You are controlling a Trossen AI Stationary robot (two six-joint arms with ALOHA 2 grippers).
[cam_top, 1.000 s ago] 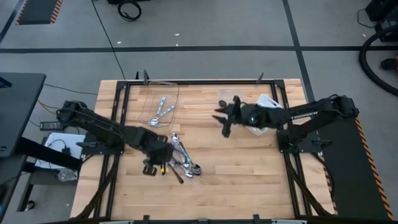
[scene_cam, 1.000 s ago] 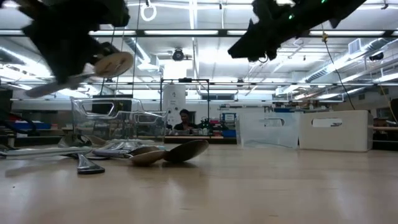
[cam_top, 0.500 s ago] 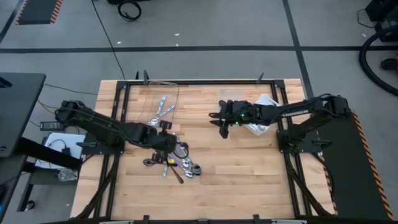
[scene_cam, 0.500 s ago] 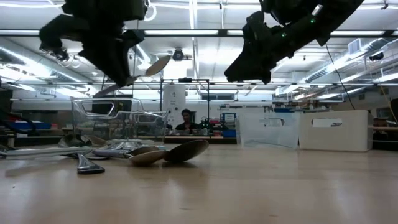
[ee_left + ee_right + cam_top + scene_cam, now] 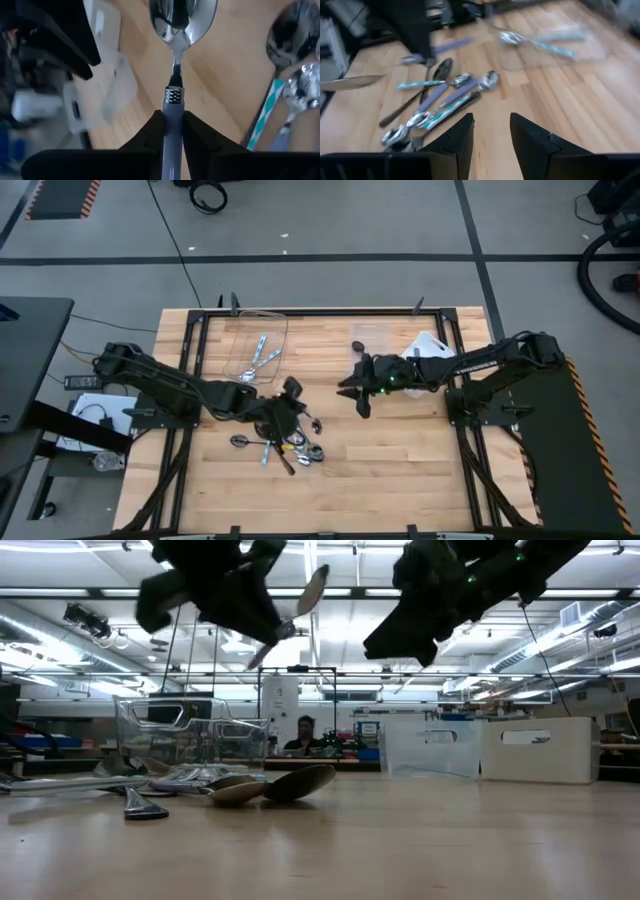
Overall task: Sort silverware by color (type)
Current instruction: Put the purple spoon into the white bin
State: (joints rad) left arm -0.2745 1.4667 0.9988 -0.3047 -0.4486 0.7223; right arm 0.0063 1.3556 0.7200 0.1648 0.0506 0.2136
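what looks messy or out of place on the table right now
Nothing is damaged. The unsorted spoons lie in a crisscrossed heap near the table's front left, overlapping at all angles. The left hand holds one purple-handled spoon in the air above them, while two spoons already sit in the clear container.

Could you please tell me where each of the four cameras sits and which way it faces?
High view: overhead, straight down on the table; both arms show.
Low view: table height, level into the room; both arms overhead.
Left wrist view: on the left arm, looking past the left claw shut on a spoon.
Right wrist view: on the right arm, past the open right claw toward the spoon pile.
Shared: the high and right wrist views both show the pile.
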